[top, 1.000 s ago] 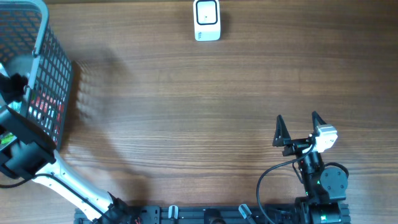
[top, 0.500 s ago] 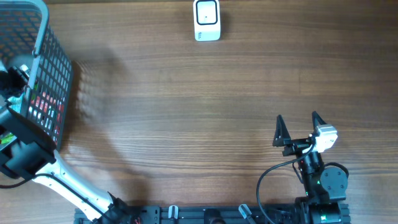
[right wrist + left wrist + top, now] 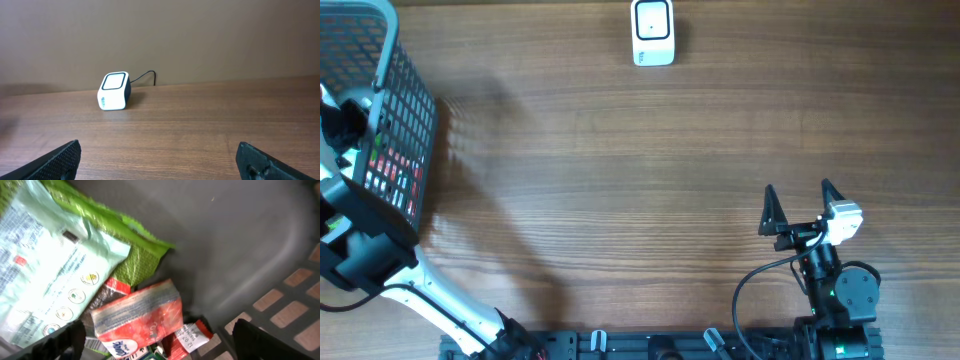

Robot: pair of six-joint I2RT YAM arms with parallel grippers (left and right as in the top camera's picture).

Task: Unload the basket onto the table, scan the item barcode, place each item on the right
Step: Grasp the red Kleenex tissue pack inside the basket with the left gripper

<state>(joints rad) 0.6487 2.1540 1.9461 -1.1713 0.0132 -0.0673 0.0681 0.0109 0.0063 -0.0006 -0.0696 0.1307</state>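
Packet (image 3: 137,315), red, lies flat in basket (image 3: 415,100), long axis lower-left to upper-right in left wrist view. Left gripper (image 3: 165,347) above it, jaws apart, empty. Right gripper (image 3: 798,192) likewise, facing scanner (image 3: 652,32).

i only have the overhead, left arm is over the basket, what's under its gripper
observer: a red packet lies below the left gripper, whose fingers are open and grip nothing.
operator: anything else down there
observer: a pale wipes pack overlapping a green bag, both up-left of the red packet in the left wrist view.
operator: does the right wrist camera see the scanner
observer: yes, the scanner sits ahead of it, a little to the left, with a dark cable trailing behind.
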